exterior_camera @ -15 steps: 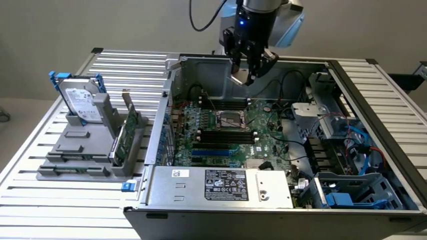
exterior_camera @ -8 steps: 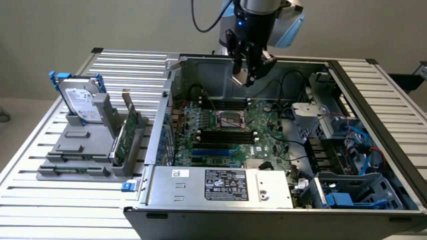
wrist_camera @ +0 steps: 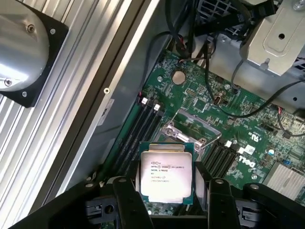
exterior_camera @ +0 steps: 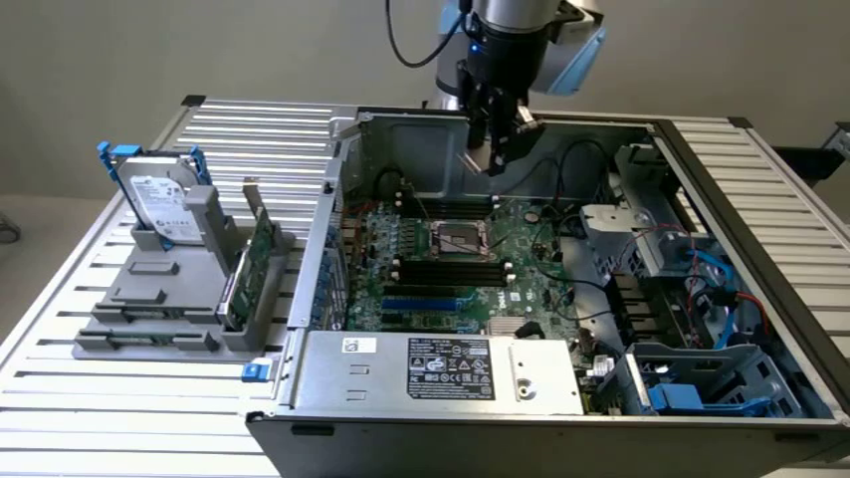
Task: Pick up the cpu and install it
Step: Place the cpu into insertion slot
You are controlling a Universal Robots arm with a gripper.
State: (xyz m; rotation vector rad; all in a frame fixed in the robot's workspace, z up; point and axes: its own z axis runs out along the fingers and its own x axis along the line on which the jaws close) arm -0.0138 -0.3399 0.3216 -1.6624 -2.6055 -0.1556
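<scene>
The cpu, a small flat square chip with a silvery printed top and green edge, sits clamped between my gripper's two black fingers. In the exterior view the gripper hangs over the back of the open computer case, well above the motherboard. The cpu shows there as a pale edge at the fingertips. The open metal-framed socket lies below the gripper and a little nearer the case front; in the wrist view the socket lies just past the held chip.
A grey holder at the exterior view's left carries a hard drive with blue bracket and a green circuit card. Inside the case are a power supply, black memory slots, loose cables and drive cages.
</scene>
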